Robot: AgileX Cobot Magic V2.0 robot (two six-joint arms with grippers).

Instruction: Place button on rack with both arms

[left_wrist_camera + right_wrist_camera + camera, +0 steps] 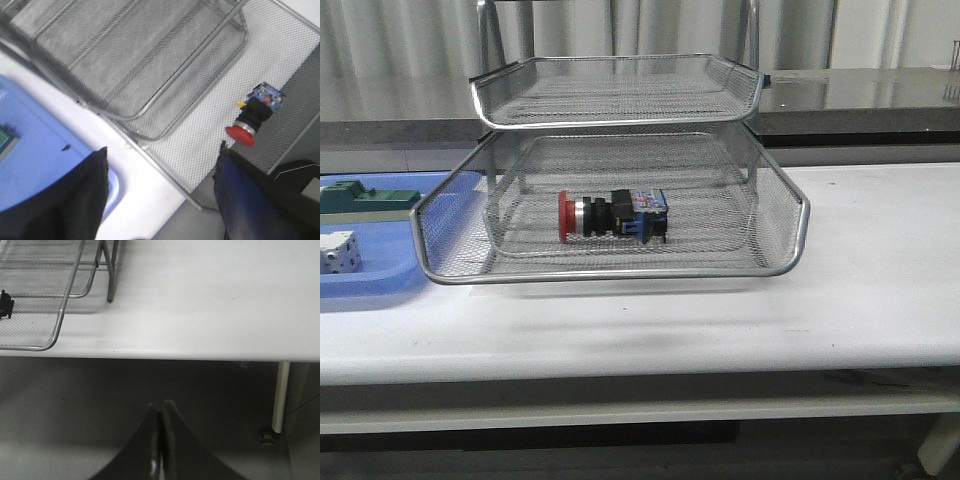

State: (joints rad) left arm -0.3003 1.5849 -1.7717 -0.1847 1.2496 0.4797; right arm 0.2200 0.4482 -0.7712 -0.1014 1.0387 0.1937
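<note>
The button (612,216), with red head, silver collar, black body and blue rear block, lies on its side in the bottom tier of the silver wire-mesh rack (782,262). It also shows in the left wrist view (252,120), lying on the mesh of the rack (165,87). My left gripper (162,172) is open and empty, above the rack's front corner and the table edge. My right gripper (161,412) is shut and empty, off the table's front edge, away from the rack (57,327). Neither arm shows in the front view.
A flat blue tray (380,285) lies left of the rack, holding a green block (365,200) and a white dotted cube (338,252). The white table (860,300) extends to the right. A table leg (281,400) stands below the edge.
</note>
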